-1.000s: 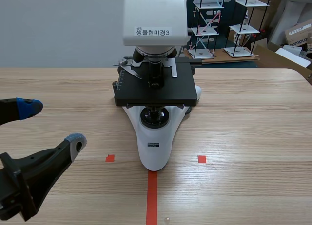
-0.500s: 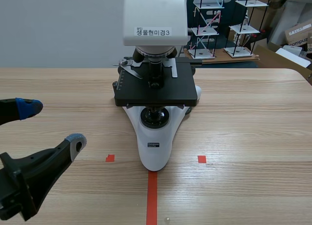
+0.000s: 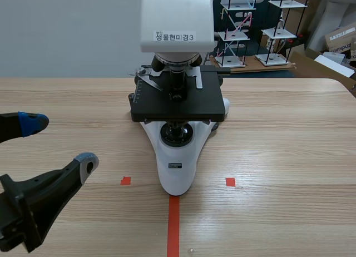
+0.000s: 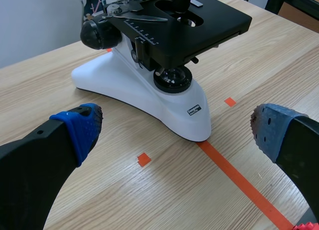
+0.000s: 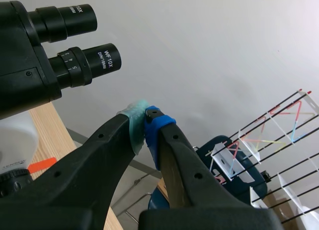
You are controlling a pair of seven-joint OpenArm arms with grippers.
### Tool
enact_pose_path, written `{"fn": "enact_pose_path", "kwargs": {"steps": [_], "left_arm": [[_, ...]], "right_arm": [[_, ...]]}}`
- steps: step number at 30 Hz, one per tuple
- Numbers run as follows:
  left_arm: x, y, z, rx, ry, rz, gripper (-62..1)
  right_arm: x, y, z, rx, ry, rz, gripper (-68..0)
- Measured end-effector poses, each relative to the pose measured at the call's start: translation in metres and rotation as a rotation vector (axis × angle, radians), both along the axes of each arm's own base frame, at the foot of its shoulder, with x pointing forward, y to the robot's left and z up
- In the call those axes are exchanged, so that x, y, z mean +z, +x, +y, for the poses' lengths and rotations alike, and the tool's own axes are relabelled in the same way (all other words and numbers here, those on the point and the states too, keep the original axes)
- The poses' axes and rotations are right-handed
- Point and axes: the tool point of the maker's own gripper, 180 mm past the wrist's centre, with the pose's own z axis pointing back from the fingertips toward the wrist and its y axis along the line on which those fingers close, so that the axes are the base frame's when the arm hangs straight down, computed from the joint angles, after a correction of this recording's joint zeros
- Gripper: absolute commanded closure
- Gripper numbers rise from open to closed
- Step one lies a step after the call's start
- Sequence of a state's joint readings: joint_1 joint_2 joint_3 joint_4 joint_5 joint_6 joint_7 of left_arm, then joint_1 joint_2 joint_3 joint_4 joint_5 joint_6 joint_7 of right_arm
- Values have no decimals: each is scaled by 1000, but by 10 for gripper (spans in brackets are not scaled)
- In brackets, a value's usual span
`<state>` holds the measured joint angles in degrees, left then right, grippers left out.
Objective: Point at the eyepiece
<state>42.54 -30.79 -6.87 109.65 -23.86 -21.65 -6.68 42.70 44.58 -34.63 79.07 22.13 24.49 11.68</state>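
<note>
The wooden table [image 3: 289, 157] carried a white microscope [image 3: 177, 157], which stood at the middle with its base over the head of the orange-red tape line. The microscope's black stage [image 3: 178, 104] sat level above the base, under the white head, and a dark focus knob [image 4: 94, 35] stuck out at the microscope's side. The left gripper [image 3: 60, 142] hung low over the table, well off to the microscope's side, its fingers spread wide with nothing between them. The right gripper [image 5: 145, 118] was up at the height of the microscope's head, its two pads pressed together on nothing. The tip lay near the closer black eyepiece [image 5: 94, 60] and did not touch it. A second eyepiece [image 5: 70, 18] lay beyond the first, farther from the tip.
</note>
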Motion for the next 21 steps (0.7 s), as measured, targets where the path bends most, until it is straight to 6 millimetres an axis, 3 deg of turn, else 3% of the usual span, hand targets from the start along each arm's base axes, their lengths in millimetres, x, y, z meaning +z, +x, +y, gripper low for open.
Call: {"fn": "enact_pose_path", "kwargs": {"steps": [21], "left_arm": [[0,0,0,0,0,0,-623]], "right_arm": [[5,2,11,30,23,1,-11]]}}
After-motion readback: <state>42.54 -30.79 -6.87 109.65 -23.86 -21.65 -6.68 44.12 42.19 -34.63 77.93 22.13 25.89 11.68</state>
